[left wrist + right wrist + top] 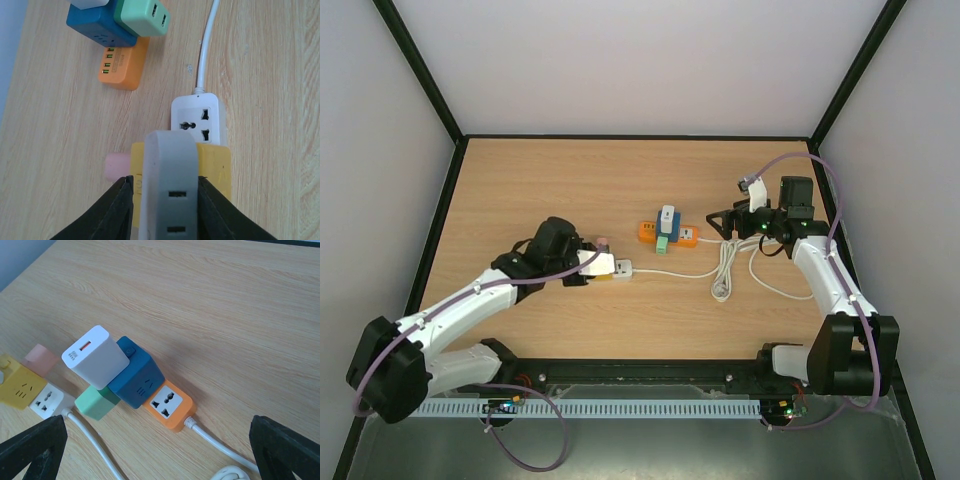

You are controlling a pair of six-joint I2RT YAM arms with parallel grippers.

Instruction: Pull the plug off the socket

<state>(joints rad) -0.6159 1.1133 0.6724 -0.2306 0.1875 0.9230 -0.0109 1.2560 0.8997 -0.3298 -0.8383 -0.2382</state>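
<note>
Left gripper (165,205) pinched the grey plug (167,155) on yellow adapter (216,167) at white socket strip (199,115) | right gripper (160,442) spread wide, hovered near orange socket (169,406)

Wooden desk (225,305): orange power strip (169,411) carrying blue cube adapter (137,376), with white charger (95,357) on top and green charger (96,404) at its side; pink block (40,358) is attached to the yellow adapter's side.
</note>
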